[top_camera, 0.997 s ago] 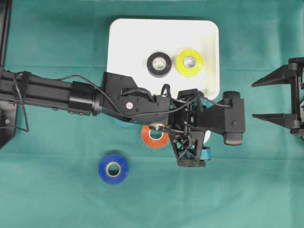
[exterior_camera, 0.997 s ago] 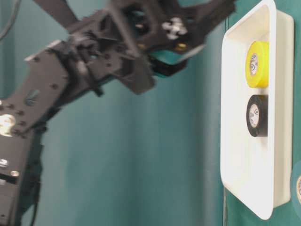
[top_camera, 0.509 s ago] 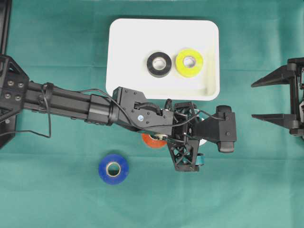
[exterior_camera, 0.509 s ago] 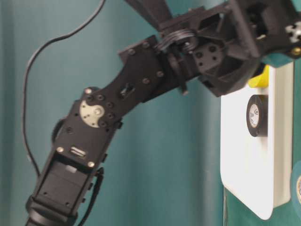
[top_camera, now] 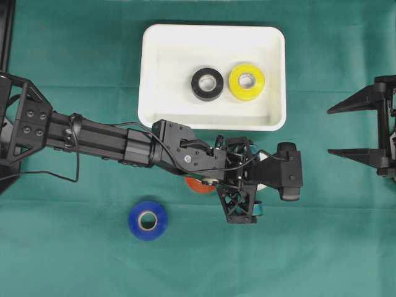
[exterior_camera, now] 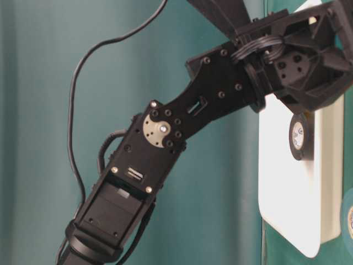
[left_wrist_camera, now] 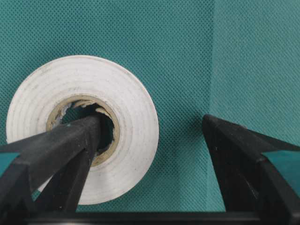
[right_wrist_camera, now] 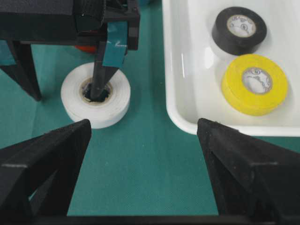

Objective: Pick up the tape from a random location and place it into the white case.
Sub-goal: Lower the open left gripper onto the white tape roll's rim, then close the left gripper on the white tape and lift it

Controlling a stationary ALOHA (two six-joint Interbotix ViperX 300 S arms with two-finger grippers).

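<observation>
**No legible text in any view**

No word, brand, number or sign can be read anywhere. Inside the large white rectangular plastic case (right_wrist_camera: 187, 70), the black tape roll (right_wrist_camera: 239, 29) and the yellow tape roll (right_wrist_camera: 256, 83) beside it each carry faint dark marks on their pale paper cores, too small and blurred to make out. The white tape roll (left_wrist_camera: 83, 126), lying on the cloth just outside the case, shows a plain brownish core with no print.
</observation>
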